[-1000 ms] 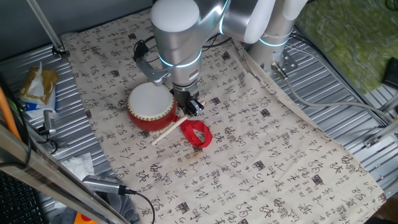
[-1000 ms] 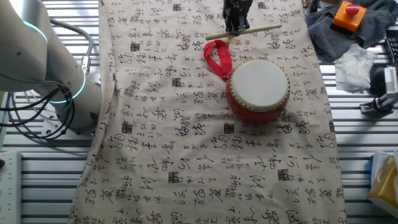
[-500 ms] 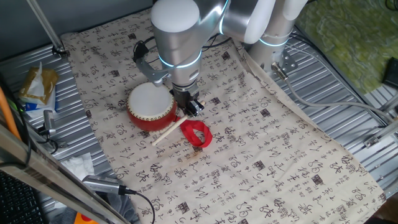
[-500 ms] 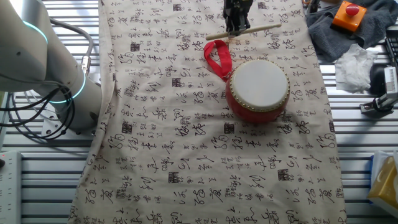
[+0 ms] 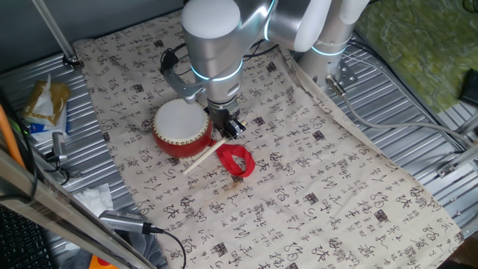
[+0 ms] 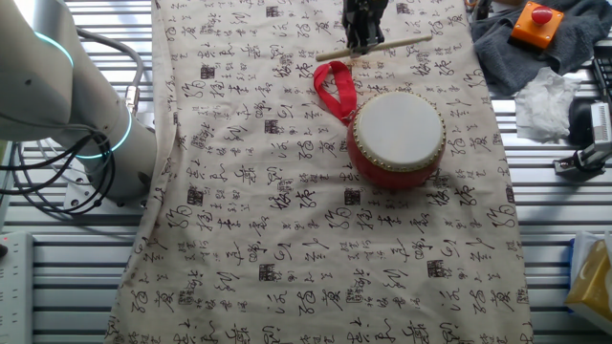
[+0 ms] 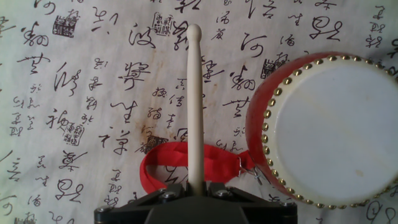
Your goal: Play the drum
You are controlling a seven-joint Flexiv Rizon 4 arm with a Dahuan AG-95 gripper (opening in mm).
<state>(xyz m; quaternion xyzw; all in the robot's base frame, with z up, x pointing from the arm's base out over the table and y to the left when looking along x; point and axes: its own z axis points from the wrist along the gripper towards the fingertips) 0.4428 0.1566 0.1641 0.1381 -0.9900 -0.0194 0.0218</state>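
Note:
The drum [image 5: 181, 127] has a red barrel body, a white skin top and a studded rim. It stands on the printed cloth and shows in the other fixed view [image 6: 396, 137] and at the right of the hand view [image 7: 329, 127]. Its red ribbon loop [image 5: 237, 160] lies beside it. My gripper [image 5: 226, 132] is shut on a thin pale wooden stick [image 7: 194, 93], which points away from the fingers, beside the drum and apart from it. In the hand view the stick crosses over the ribbon [image 7: 163, 165].
The cloth with black characters [image 6: 287, 239] covers a ribbed metal table. A pack of tissues and cables lie at the left edge. A grey cloth, crumpled tissue [image 6: 547, 100] and an orange device [image 6: 535, 23] sit beyond the cloth's right edge.

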